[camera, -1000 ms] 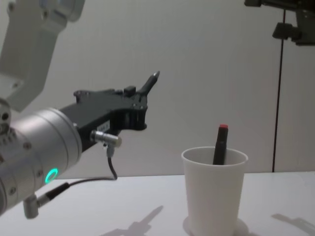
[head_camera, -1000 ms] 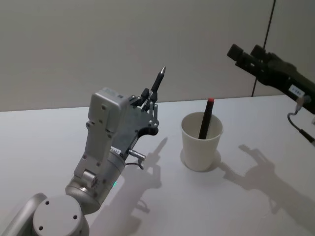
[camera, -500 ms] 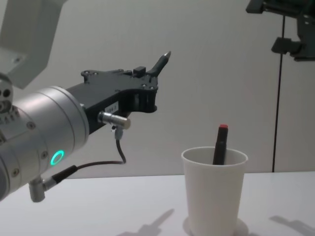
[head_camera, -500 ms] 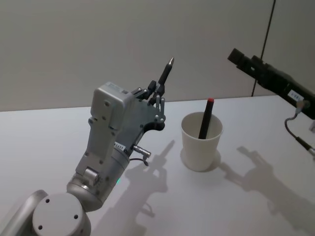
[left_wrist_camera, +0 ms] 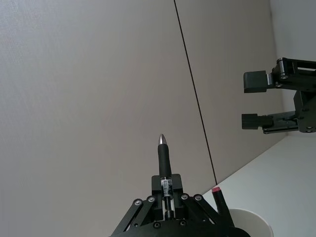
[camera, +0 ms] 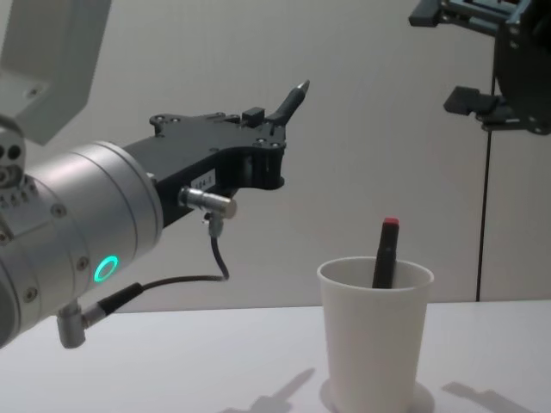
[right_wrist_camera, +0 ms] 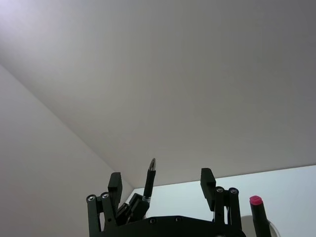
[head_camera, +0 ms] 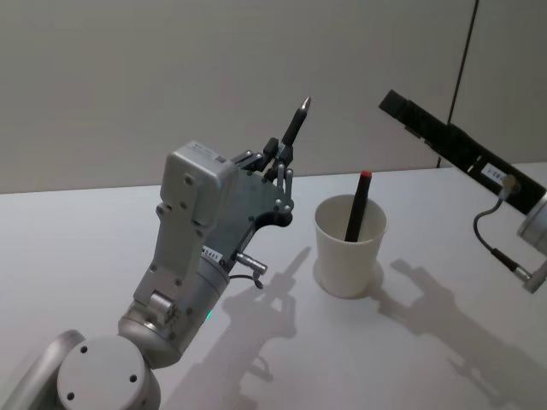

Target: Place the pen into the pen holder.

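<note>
My left gripper [head_camera: 280, 161] is shut on a black pen [head_camera: 296, 126] whose silver tip points up. It hangs in the air to the left of the pen holder [head_camera: 346, 260], a white paper cup, and higher than its rim. The chest view shows the same gripper [camera: 269, 122], pen [camera: 291, 101] and cup [camera: 374, 344]. A second dark pen with a red cap [head_camera: 359, 203] stands inside the cup. My right gripper [head_camera: 408, 113] is open, raised above and to the right of the cup. In the left wrist view the held pen [left_wrist_camera: 163, 163] sticks out between the fingers.
The white table [head_camera: 77, 248] stretches around the cup, with a plain wall behind it. A dark vertical seam [head_camera: 461, 77] runs down the wall at the right. A cable [head_camera: 491, 248] loops off the right arm.
My left gripper has risen and shifted right toward the cup with the pen in it. The right arm has swung left and come closer to the cup.
</note>
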Tool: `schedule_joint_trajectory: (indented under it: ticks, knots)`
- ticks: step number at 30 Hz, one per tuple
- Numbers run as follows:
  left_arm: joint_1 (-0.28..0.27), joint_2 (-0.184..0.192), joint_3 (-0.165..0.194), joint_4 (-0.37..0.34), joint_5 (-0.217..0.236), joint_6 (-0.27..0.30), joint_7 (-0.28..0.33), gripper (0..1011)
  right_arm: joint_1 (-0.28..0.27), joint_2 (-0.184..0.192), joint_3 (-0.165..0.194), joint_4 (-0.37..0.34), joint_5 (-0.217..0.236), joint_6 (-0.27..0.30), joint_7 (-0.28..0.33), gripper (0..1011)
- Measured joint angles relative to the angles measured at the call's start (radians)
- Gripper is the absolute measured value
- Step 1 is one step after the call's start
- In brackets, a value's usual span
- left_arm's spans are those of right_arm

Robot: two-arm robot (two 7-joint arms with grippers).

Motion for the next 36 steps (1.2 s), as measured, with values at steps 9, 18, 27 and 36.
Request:
schedule_joint_trajectory:
  ticks: [9,18,27,36]
  knots:
    - [0.001,-0.002,0.0,-0.003,0.002,0.0,-0.004,117,0.0,-0.003,-0.007,0.005,0.029,0.004,-0.008,1004]
    - [-0.005,-0.007,0.001,-0.007,0.011,0.004,-0.027,117,-0.005,-0.006,-0.031,0.016,0.004,-0.019,0.003,1004]
    - [-0.008,-0.009,0.003,-0.012,0.02,0.01,-0.037,118,0.015,-0.049,-0.078,0.043,-0.03,-0.033,0.014,1004]
    - [-0.006,-0.009,0.001,-0.016,0.023,0.013,-0.038,118,0.042,-0.091,-0.113,0.08,-0.037,-0.046,0.014,1004]
